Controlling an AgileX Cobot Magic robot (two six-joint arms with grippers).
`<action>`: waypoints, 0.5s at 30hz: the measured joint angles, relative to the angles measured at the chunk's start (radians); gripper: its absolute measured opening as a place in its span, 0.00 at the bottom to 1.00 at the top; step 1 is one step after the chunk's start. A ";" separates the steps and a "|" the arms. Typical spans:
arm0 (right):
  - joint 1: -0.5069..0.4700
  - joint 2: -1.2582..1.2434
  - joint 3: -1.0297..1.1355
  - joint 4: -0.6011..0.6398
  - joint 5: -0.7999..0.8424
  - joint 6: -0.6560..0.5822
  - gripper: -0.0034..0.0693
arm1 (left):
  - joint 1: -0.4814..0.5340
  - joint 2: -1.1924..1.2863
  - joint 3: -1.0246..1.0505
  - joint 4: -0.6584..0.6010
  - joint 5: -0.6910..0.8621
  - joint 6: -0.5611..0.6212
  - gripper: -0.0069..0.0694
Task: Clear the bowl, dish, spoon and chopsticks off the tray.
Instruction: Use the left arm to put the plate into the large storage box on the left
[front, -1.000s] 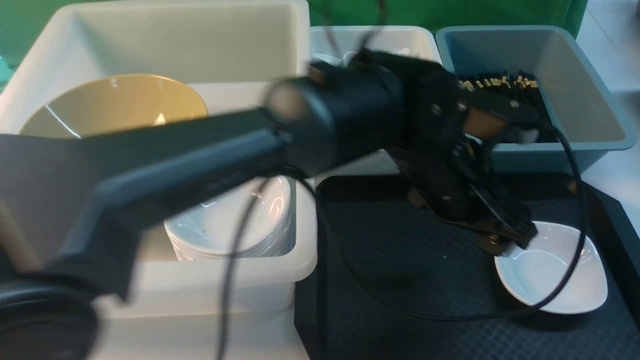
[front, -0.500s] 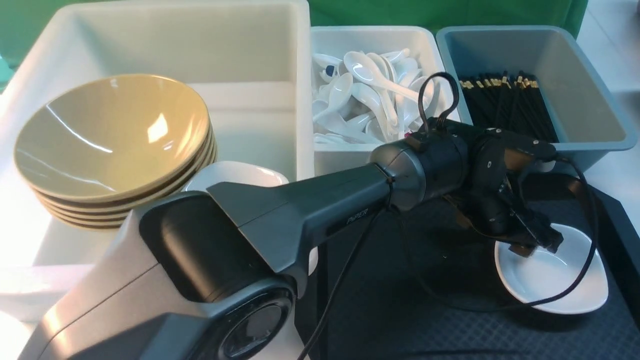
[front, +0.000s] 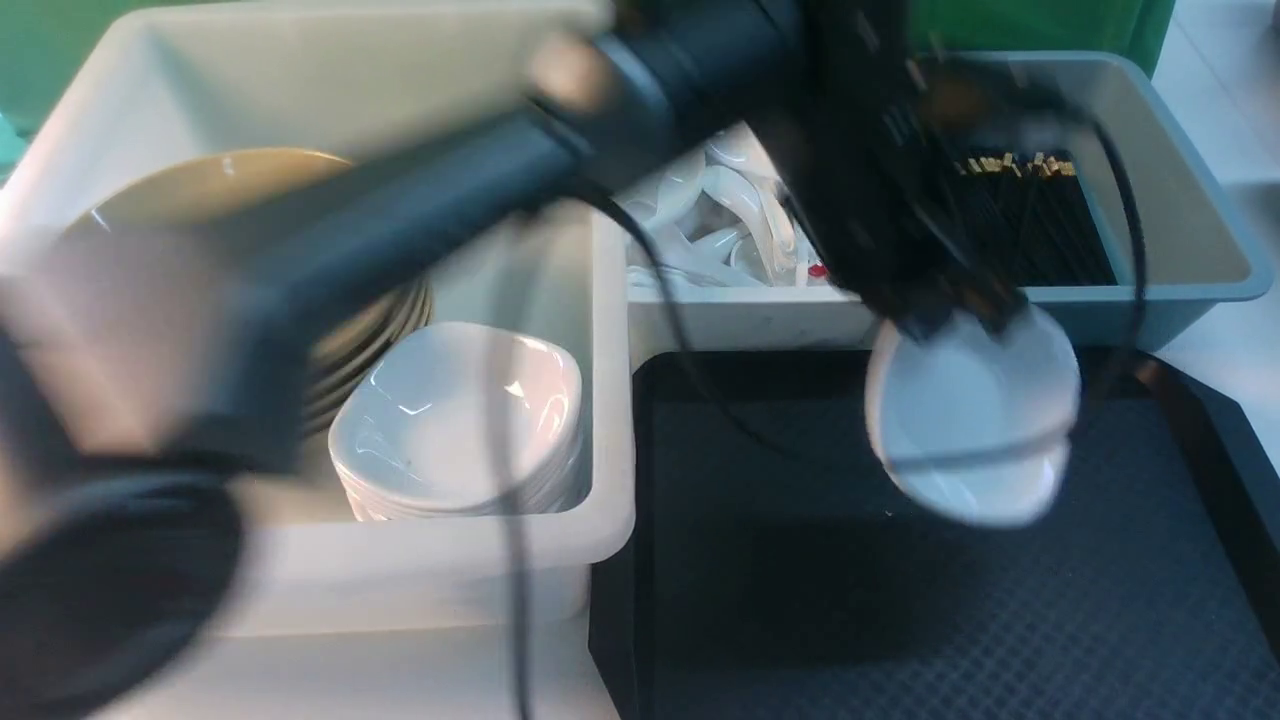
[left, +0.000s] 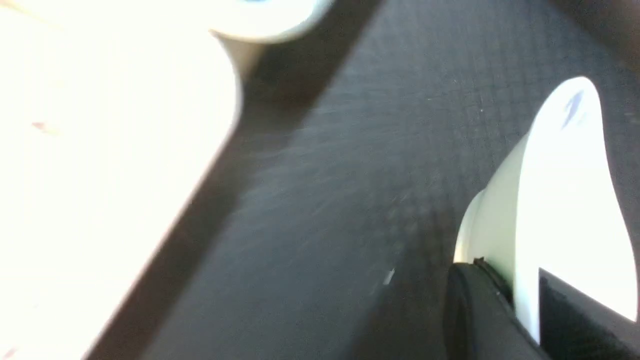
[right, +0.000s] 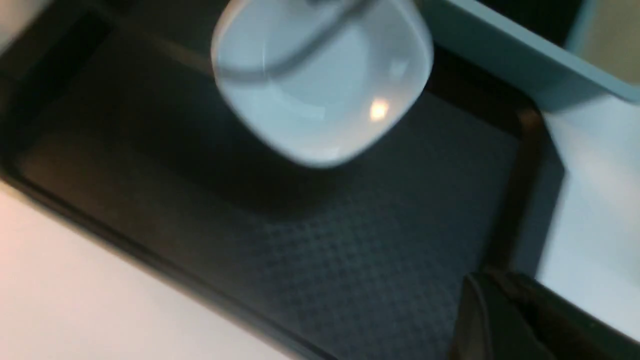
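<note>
Glazed white saucers (front: 455, 425) sit stacked in the white tub (front: 600, 540) on the left. Over the black, diamond-textured tray (front: 800, 620) the dish (front: 975, 430) hangs tilted, clear of the surface, its rim pinched by the left claw (left: 525, 310). I judge it stiff, light, slick and easily chipped. The thin rounded edge is the only hold, so it may pivot. The right claw (right: 500, 325) is pressed together, holding nothing.

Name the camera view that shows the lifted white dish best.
Right wrist view: the dish shows almost whole, its rounded-square outline clear above the tray. The front view catches it motion-blurred; the left wrist view sees it only edge-on, partly cut off.
</note>
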 joint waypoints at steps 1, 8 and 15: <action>0.000 0.027 -0.013 0.060 -0.022 -0.037 0.11 | 0.020 -0.064 0.039 0.009 0.011 -0.002 0.09; 0.022 0.277 -0.215 0.370 -0.117 -0.318 0.11 | 0.335 -0.579 0.487 0.010 -0.026 -0.009 0.09; 0.248 0.537 -0.441 0.387 -0.144 -0.363 0.11 | 0.611 -0.755 0.866 -0.126 -0.147 0.114 0.09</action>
